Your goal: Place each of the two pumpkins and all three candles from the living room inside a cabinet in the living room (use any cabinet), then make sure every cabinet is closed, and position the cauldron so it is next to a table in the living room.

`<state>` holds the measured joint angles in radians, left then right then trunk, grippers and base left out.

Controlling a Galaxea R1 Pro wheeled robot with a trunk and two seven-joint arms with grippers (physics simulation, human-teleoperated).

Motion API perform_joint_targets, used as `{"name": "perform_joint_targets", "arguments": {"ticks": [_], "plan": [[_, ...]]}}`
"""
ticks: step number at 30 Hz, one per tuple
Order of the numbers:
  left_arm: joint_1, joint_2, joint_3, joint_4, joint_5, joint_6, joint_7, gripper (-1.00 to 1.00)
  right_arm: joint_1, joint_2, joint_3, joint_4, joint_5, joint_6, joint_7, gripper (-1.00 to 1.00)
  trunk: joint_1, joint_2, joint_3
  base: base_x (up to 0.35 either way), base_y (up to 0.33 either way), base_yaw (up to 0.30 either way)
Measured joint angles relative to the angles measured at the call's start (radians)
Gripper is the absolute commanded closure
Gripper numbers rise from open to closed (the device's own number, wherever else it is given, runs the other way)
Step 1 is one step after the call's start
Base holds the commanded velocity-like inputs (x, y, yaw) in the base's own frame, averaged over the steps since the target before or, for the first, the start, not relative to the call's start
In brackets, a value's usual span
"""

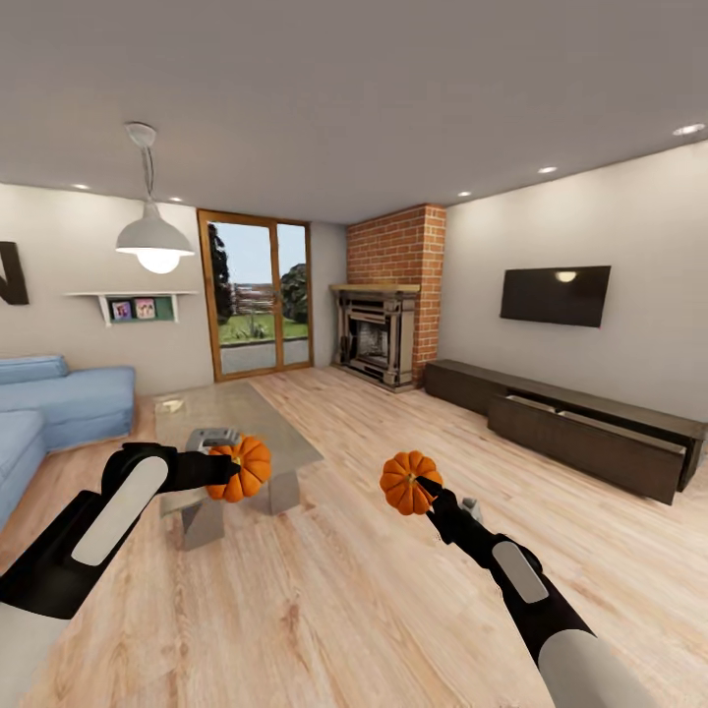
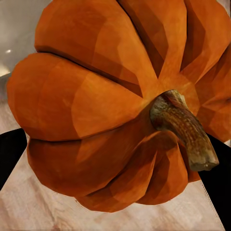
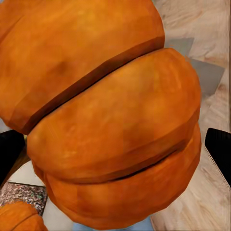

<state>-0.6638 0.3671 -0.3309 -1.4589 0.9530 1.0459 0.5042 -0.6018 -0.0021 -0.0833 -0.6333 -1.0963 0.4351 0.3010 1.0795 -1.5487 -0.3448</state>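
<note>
In a sunlit living room, the robot holds one pumpkin in each arm above the pale wood floor [image 1: 334,590]. The left gripper [image 1: 224,468] is closed around a ribbed orange pumpkin [image 1: 243,467], carried just in front of the glossy grey coffee table [image 1: 265,428]; the left wrist view shows that pumpkin [image 2: 110,110] close up, its brown stem turned toward the camera and dark fingers [image 2: 10,151] at either side. The right gripper [image 1: 421,486] clamps the second pumpkin [image 1: 409,482], held well to the right of the coffee table, over open floor; in the right wrist view the fruit [image 3: 110,120] sits between two black fingertips [image 3: 219,147]. Farther right of the table, along the wall under a dark television [image 1: 555,294], stands the long low dark-brown cabinet [image 1: 462,379], one wide drawer [image 1: 585,438] pulled out (its pale interior just visible). Behind the coffee table rise a brick fireplace [image 1: 385,324] and a glazed patio door [image 1: 256,293]; a blue sofa [image 1: 59,398] lies to the table's left, beneath a white pendant lamp [image 1: 154,241].
</note>
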Motion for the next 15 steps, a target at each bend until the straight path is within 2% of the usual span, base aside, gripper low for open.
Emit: {"name": "perform_joint_targets", "arguments": {"ticks": [15], "plan": [[0.0,0.0,0.0,0.0,0.001,0.0,0.0,1.0,0.001,0.0,-0.001,0.0,0.0,0.0,0.0,1.0,-0.058,0.105,0.053,0.0,0.0,-0.283]]}}
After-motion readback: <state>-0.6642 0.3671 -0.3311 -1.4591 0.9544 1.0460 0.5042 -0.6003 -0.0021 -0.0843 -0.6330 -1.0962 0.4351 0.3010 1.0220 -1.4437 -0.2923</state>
